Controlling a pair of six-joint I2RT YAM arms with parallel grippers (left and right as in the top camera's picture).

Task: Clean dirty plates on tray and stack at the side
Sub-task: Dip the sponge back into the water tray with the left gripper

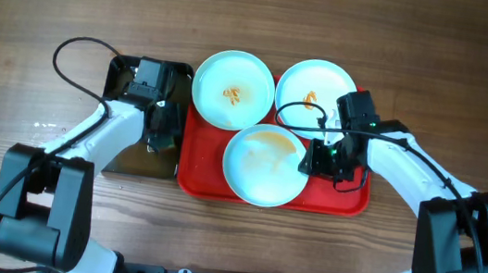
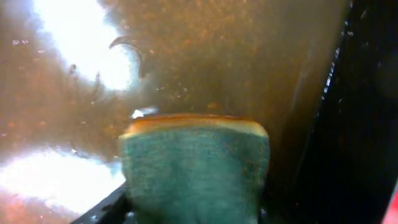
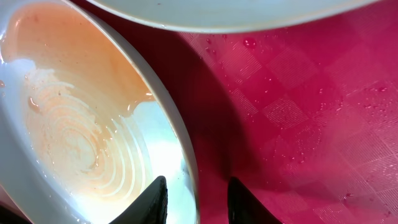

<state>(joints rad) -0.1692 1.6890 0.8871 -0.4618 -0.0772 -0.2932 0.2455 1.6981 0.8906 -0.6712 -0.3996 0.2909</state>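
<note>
Three pale plates lie on the red tray (image 1: 352, 202). The back left plate (image 1: 234, 90) and the back right plate (image 1: 308, 82) each carry a small orange smear. Thin orange wash streaks the front plate (image 1: 259, 168), which is also the plate (image 3: 74, 124) in the right wrist view. My right gripper (image 3: 196, 200) is part open across this plate's right rim, one finger inside and one over the tray (image 3: 311, 124). My left gripper (image 2: 196, 214) is down in the black tray (image 1: 114, 74), closing on a green and yellow sponge (image 2: 196, 168).
The black tray stands directly left of the red tray and holds murky brown water (image 2: 205, 56). Its dark wall (image 2: 367, 124) rises close on the sponge's right. The edge of a back plate (image 3: 217, 12) lies just beyond my right fingers. Bare wooden table (image 1: 476, 72) surrounds both trays.
</note>
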